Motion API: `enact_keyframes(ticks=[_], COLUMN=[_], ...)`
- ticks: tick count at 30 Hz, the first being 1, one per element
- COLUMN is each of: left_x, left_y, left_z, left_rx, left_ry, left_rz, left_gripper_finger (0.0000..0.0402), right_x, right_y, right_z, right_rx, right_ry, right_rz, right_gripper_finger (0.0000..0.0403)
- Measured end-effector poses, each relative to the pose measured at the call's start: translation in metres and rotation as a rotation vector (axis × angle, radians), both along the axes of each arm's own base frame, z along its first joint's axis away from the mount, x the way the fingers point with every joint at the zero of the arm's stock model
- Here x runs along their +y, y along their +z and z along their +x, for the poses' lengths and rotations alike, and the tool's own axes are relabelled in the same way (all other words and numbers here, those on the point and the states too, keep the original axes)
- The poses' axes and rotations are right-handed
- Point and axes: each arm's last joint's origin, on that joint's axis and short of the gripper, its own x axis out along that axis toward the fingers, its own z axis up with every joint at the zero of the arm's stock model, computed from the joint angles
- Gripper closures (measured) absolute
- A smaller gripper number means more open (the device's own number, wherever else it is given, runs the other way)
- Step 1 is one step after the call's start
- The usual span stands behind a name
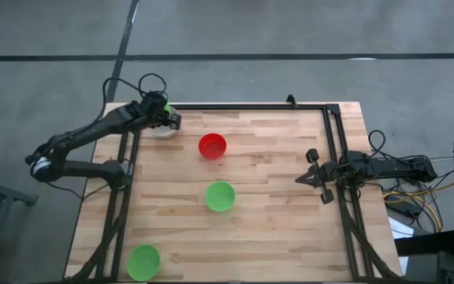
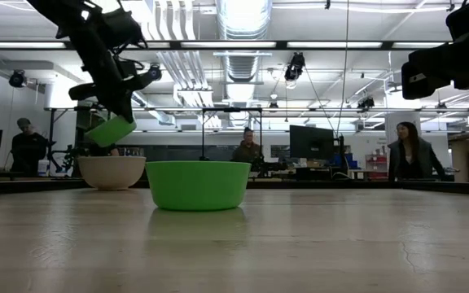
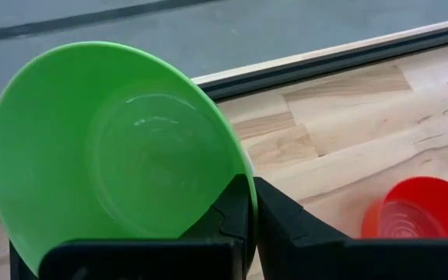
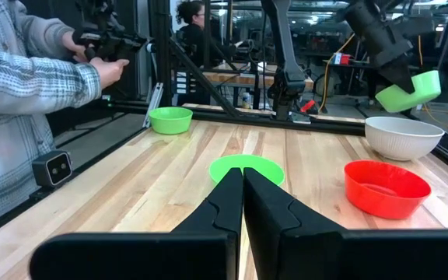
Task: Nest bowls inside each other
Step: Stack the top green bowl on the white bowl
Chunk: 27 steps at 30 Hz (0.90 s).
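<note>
My left gripper (image 1: pixel 166 114) is at the table's far left corner, shut on a bright green bowl (image 3: pixel 115 148). That bowl hangs tilted (image 2: pixel 111 130) just above the grey-white bowl (image 2: pixel 112 172), which stands upright on the table (image 4: pixel 403 136). The red bowl (image 1: pixel 212 146) stands right of it. A second green bowl (image 1: pixel 220 196) sits mid-table, and a third (image 1: pixel 143 261) at the near left edge. My right gripper (image 4: pixel 243 185) waits shut at the table's right side (image 1: pixel 318 178), with nothing in it. My left gripper pinches the green bowl's rim (image 3: pixel 245 169), one finger (image 3: pixel 228 214) inside the bowl and the other (image 3: pixel 290 222) outside the wall. The fingers slant down from the table's left. The bowl is lifted clear and tilted, with its base over the grey-white bowl.
A black frame rail (image 1: pixel 251 109) runs along the far edge, and others run down both sides. Bare wood lies between the bowls. Cables (image 1: pixel 404 197) lie past the right edge. A person in a plaid sleeve (image 4: pixel 29 85) stands beside the table, and others stand farther back in the room.
</note>
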Motion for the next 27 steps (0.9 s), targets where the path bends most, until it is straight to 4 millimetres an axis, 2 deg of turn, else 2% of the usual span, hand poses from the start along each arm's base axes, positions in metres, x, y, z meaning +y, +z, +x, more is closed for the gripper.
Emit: enact_keyframes(ticks=[27], left_x=[0.022], left_y=[-0.030], left_z=[0.010], left_rx=[0.089], left_ry=[0.028], left_rz=[-0.122], left_gripper_finger=[0.0387], right_x=[0.000], right_y=[0.000], right_z=[0.000], right_rx=[0.000], right_ry=[0.000], right_rz=[0.000], right_gripper_finger=[0.0394])
